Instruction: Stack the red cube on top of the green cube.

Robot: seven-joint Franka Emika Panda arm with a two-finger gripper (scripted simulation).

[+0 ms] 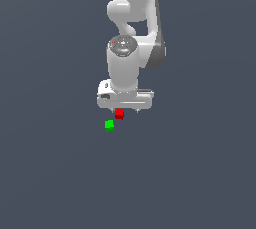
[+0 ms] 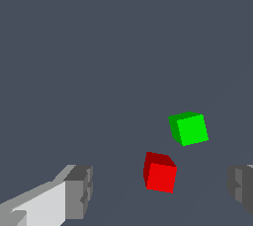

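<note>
A plain, flat dark grey-blue floor (image 1: 50, 173) across both views, without markings.

In the exterior view the arm (image 1: 131, 3) runs off the top edge, so its base never shows. The pincer (image 1: 123, 110) fingertips are too tiny there to read, and the red cube (image 1: 119, 114) sits tucked right under the hand. In the wrist view, both fingers (image 2: 78, 192) are chopped by the frame edges on either side of the red cube (image 2: 160, 173).
</note>
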